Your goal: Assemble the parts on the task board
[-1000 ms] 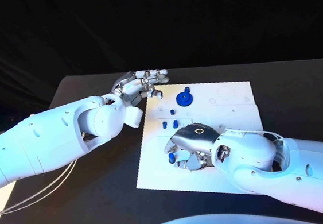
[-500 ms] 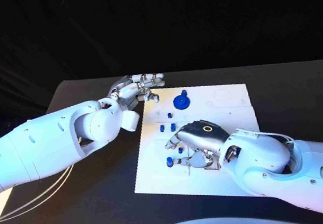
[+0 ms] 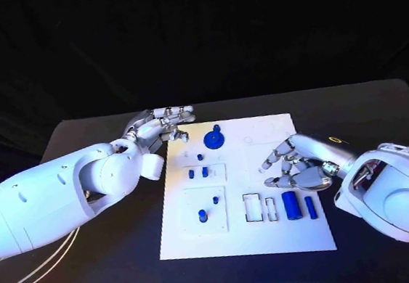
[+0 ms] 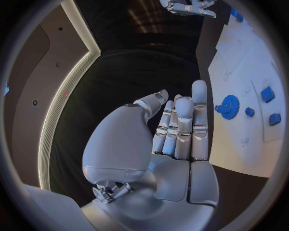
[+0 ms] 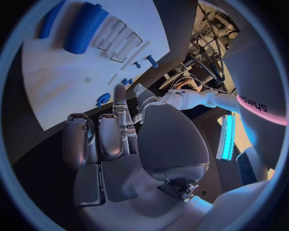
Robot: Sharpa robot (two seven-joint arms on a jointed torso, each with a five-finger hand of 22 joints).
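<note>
A black matte table (image 3: pixel 108 260) carries a white rectangular task board (image 3: pixel 248 241) at its middle, seen from the robot's head camera. The robot's left hand (image 3: pixel 156 127), silver and many-fingered, hovers at the board's far left corner with its fingers lying close together and nearly straight, holding nothing; its wrist camera shows the same fingers (image 4: pixel 180 125) side by side above the dark tabletop, just beside the board's edge. The right hand (image 3: pixel 299 162) sits over the board's right side, fingers loosely curled and slightly apart, empty. Just beside the right hand, a stout blue cylinder (image 3: pixel 291 205) lies on the board with a slim blue bar (image 3: pixel 311 206) alongside it, next to two narrow rectangular slots (image 3: pixel 261 208). A round blue gear with a short stem (image 3: pixel 213 138) rests near the board's far edge, close to the left hand. Small blue pegs (image 3: pixel 198 173) stand in a panel below the gear, and two more blue pieces (image 3: pixel 208 208) sit in a recessed panel nearer the robot.
</note>
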